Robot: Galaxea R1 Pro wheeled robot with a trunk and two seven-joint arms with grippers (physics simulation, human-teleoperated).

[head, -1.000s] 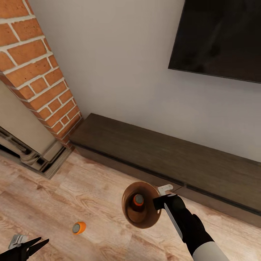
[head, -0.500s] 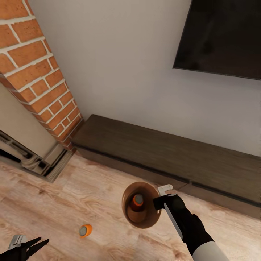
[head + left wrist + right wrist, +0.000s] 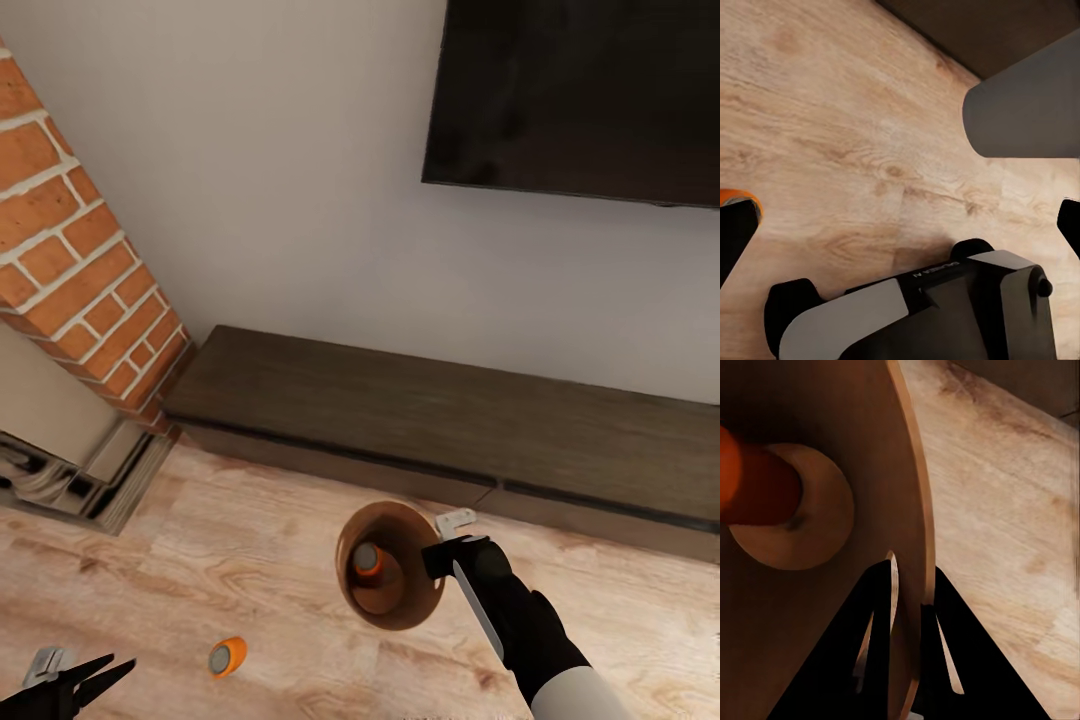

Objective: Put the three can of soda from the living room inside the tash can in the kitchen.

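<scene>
left tool point(image 3: 85, 672): low, fingers parted, holding nothing | right tool point(image 3: 436, 558): fingers clamped, arm extended forward

The head camera looks down from high up at the wood floor point(image 3: 200, 560), the long dark cabinet point(image 3: 440, 420), the brick chimney point(image 3: 70, 260) and the black television point(image 3: 580, 100) on the wall.

The left wrist camera sits low and close to the floor point(image 3: 832, 135), with the robot's own base point(image 3: 945, 307) at its edge.

The right wrist camera is very near the brown bin point(image 3: 832, 510) and looks along its rim. The bin point(image 3: 390, 580) also shows in the head view, and all three views share the floor point(image 3: 1005, 510).
</scene>
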